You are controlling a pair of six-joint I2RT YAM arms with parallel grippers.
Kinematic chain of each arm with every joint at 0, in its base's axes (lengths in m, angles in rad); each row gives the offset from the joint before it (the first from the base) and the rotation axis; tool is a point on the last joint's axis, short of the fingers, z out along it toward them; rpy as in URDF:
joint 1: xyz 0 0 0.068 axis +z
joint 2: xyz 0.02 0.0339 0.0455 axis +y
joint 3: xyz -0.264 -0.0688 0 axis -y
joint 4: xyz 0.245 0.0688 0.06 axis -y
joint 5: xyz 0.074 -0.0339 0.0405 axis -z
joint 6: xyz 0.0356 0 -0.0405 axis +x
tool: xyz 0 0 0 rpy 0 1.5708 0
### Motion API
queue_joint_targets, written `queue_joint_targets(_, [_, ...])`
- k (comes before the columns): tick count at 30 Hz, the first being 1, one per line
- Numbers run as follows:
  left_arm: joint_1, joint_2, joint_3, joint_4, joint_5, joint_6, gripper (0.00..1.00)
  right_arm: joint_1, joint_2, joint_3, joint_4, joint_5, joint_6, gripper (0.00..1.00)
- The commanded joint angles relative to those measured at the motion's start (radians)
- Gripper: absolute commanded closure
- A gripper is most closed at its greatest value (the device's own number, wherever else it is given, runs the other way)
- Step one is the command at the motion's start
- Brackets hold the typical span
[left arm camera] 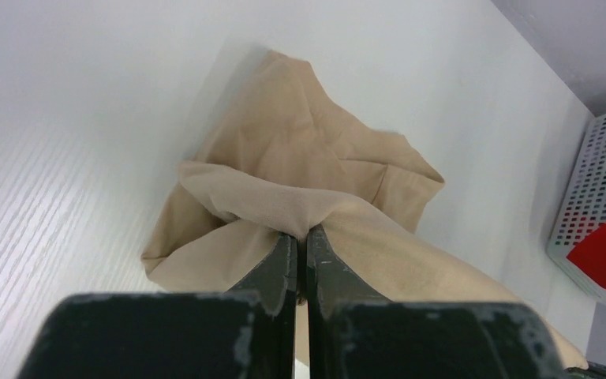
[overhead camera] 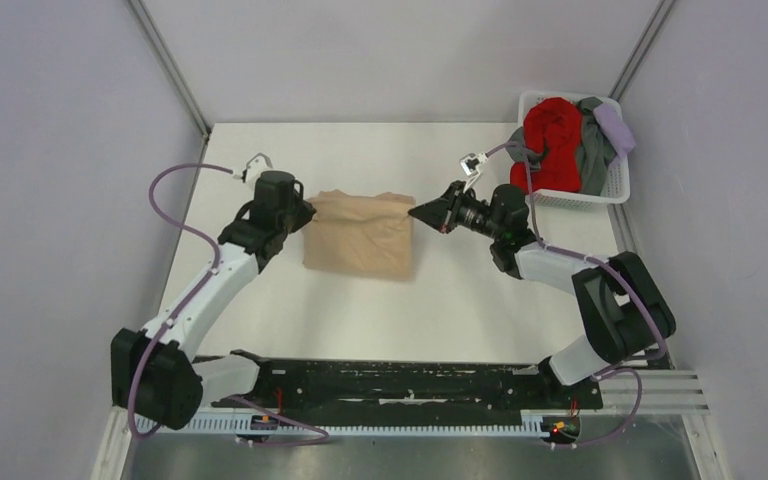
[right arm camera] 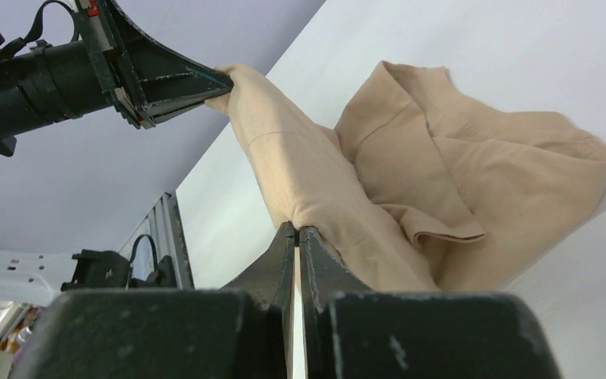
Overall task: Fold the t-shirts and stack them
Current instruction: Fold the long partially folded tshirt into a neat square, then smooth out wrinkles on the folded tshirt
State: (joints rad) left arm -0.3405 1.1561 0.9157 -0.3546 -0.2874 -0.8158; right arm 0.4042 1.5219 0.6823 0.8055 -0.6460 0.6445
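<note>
Seen from above, a tan shirt lies rumpled at the centre of the white table, its upper edge lifted and stretched between two grippers. The left gripper, at the cloth's left, is clamped tight on the upper-left corner. The right gripper, at its right, is pinched closed on the upper-right corner. The cloth looks light, thin and limp: it sags and wrinkles between the pinches. It is probably best held at corners or hems and kept taut, or it will bunch. Red, grey and lavender shirts sit heaped in a white basket at the upper right.
</note>
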Motion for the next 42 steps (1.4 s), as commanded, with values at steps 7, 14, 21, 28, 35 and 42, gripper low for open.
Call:
queue_joint_targets(7, [0.107, 0.304, 0.181, 0.151, 0.128, 0.067, 0.98, -0.047, 0.188, 0.174, 0.008, 0.041, -0.048, 1.00])
queue_joint_targets(14, [0.142, 0.525, 0.302, 0.169, 0.259, 0.100, 0.89, -0.079, 0.359, 0.272, 0.027, 0.032, -0.021, 1.00])
queue_joint_targets(21, [0.153, 0.678, 0.417, 0.151, 0.308, 0.113, 0.23, -0.097, 0.527, 0.413, 0.031, 0.036, 0.017, 0.73])
queue_joint_targets(28, [0.158, 0.604, 0.436, 0.201, 0.384, 0.118, 0.00, -0.107, 0.465, 0.505, -0.186, 0.090, -0.119, 0.02])
queue_joint_targets(35, [0.150, 0.504, 0.349, 0.284, 0.574, 0.099, 0.00, -0.062, 0.247, 0.309, -0.221, 0.145, -0.206, 0.02])
queue_joint_targets(42, [0.147, 0.657, 0.396, 0.316, 0.602, 0.061, 0.00, 0.001, 0.353, 0.379, -0.108, 0.036, -0.102, 0.02])
